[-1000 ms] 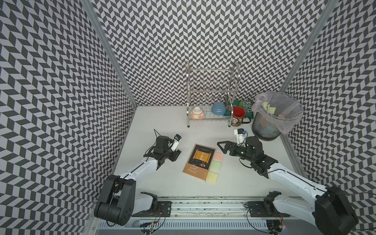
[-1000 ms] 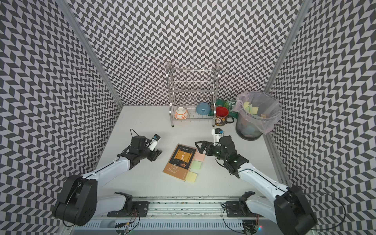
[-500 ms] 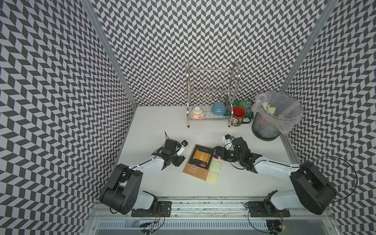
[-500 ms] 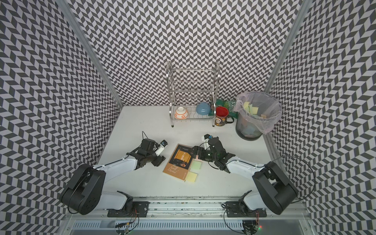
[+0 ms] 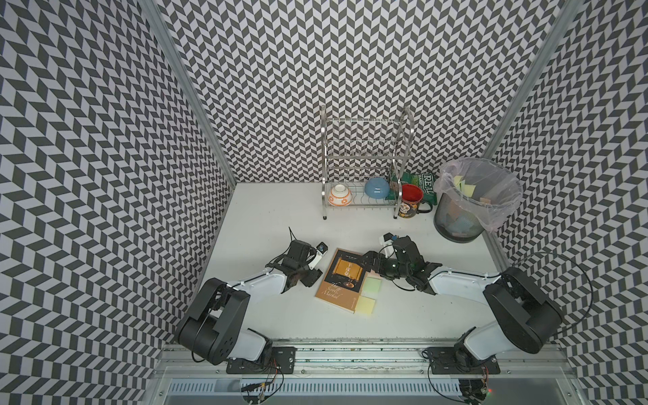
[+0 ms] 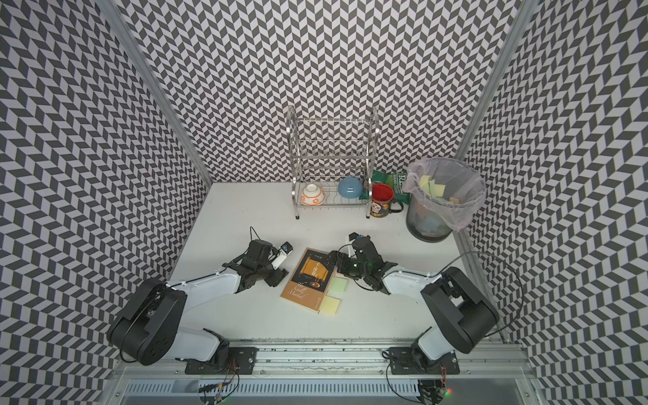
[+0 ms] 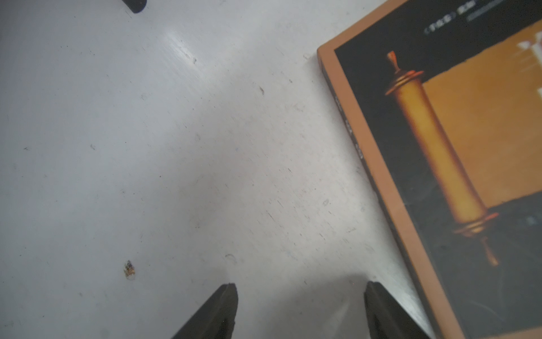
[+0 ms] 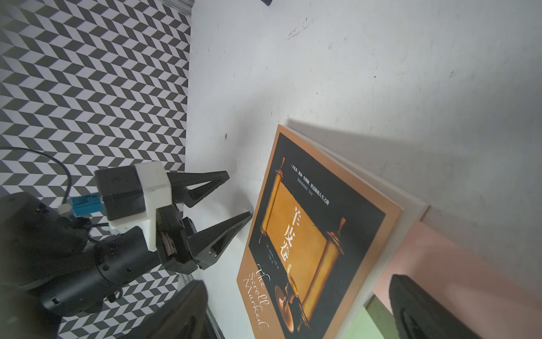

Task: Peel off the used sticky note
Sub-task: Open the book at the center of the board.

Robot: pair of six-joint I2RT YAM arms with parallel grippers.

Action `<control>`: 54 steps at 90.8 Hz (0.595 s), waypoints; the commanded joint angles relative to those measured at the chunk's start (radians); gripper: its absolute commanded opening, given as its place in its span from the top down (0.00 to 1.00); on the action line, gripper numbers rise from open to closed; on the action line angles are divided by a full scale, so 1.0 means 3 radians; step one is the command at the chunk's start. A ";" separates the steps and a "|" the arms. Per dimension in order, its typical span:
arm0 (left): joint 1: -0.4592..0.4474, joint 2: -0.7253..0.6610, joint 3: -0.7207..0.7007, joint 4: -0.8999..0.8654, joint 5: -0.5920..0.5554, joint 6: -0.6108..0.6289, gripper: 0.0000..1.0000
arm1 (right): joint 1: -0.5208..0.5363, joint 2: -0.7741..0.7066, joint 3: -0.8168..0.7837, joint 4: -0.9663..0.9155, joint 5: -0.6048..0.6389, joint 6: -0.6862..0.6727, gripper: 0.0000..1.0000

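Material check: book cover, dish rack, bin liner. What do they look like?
Book: paperback with a printed card cover, soft sheen, white page block showing at the edge.
Dish rack: polished metal wire, probably steel, bright glints.
Bin liner: thin translucent plastic film, crinkled over the rim.

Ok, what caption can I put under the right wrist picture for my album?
Open left gripper beside a book, with a pink sticky note at the book's other side.
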 commanded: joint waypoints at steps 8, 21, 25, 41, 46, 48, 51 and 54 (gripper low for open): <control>-0.0019 0.0059 -0.0072 -0.0077 -0.0092 -0.0006 0.28 | 0.0018 0.0135 0.0037 0.0227 0.0045 0.0044 0.00; -0.0020 0.0060 -0.0072 -0.0078 -0.0093 -0.0006 0.29 | 0.0018 0.0208 0.0036 0.0240 0.0095 0.0069 0.00; -0.0020 0.0056 -0.0072 -0.0079 -0.0093 -0.0006 0.29 | 0.0019 0.0225 0.0026 0.0269 0.0094 0.0082 0.00; -0.0020 0.0057 -0.0077 -0.0074 -0.0094 -0.0006 0.29 | 0.0048 0.0287 0.0046 0.0328 0.0057 0.0076 0.00; -0.0020 0.0056 -0.0078 -0.0071 -0.0090 -0.0006 0.29 | 0.0052 0.0303 0.0062 0.0327 0.0052 0.0072 0.00; -0.0022 0.0057 -0.0078 -0.0070 -0.0089 -0.0005 0.29 | 0.0057 0.0308 0.0070 0.0328 0.0051 0.0075 0.00; -0.0018 0.0056 -0.0078 -0.0074 -0.0092 -0.0006 0.29 | 0.0063 0.0314 0.0077 0.0329 0.0051 0.0077 0.00; -0.0022 0.0057 -0.0078 -0.0075 -0.0093 -0.0006 0.29 | 0.0068 0.0315 0.0083 0.0329 0.0049 0.0081 0.00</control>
